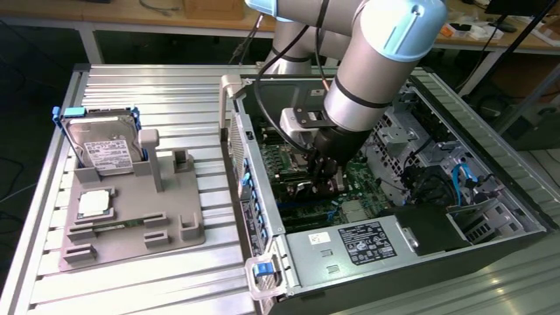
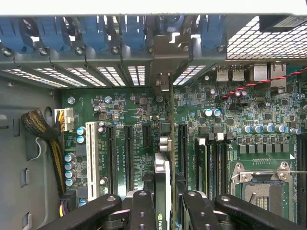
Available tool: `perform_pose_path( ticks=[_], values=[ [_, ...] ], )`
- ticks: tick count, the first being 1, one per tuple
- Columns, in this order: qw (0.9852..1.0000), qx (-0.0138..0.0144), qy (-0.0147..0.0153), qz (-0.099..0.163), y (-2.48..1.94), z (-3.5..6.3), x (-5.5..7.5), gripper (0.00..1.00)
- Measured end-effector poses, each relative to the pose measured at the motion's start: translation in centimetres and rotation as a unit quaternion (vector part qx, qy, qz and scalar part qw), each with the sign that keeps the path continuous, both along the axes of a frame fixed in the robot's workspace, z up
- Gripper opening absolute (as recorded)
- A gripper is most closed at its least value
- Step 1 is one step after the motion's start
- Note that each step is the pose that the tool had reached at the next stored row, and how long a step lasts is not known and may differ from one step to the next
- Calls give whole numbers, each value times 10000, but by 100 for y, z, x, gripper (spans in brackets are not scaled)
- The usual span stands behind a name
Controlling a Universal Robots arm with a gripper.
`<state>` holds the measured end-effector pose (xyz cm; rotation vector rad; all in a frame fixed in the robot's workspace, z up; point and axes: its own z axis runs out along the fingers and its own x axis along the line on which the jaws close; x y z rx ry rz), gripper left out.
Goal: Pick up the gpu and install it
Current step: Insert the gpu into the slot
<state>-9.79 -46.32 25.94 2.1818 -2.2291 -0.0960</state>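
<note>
My gripper (image 1: 320, 176) reaches down inside the open computer case (image 1: 262, 197), over the green motherboard (image 1: 350, 190). Its black fingers (image 2: 143, 211) are shut on the gpu (image 2: 162, 175), a thin card seen edge-on between them, with a silvery edge. The card's metal end bracket (image 2: 163, 60) stands against the case's rear slot openings. The card runs along the motherboard (image 2: 240, 110) between two black expansion slots (image 2: 128, 153); whether it sits in a slot I cannot tell. In the exterior view the gpu (image 1: 306, 188) is a dark sliver under the gripper.
A grey holder (image 1: 131, 230) at the exterior view's left carries a silver hard drive (image 1: 101, 149) in a blue frame and a square processor chip (image 1: 94, 203). Blue slot latches (image 2: 96, 31), a cable bundle (image 2: 41, 127), the processor socket (image 2: 261, 187) and the power supply (image 1: 368, 241) surround the card.
</note>
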Motion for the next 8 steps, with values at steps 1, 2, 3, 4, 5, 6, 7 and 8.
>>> perform_pose_path(
  ticks=[1, 2, 3, 4, 5, 6, 7, 8],
  values=[
    [10000, 0, 0, 0, 0, 0, 0, 27],
    [10000, -1, 0, 0, 0, 0, 0, 27],
    [10000, 0, 0, 0, 0, 0, 0, 27],
    [10000, -1, 0, 0, 0, 0, 0, 27],
    [10000, 0, 0, 0, 0, 0, 0, 27],
    [10000, -1, 0, 0, 0, 0, 0, 27],
    [10000, -1, 0, 0, 0, 0, 0, 27],
    [10000, -1, 0, 0, 0, 0, 0, 27]
  ],
)
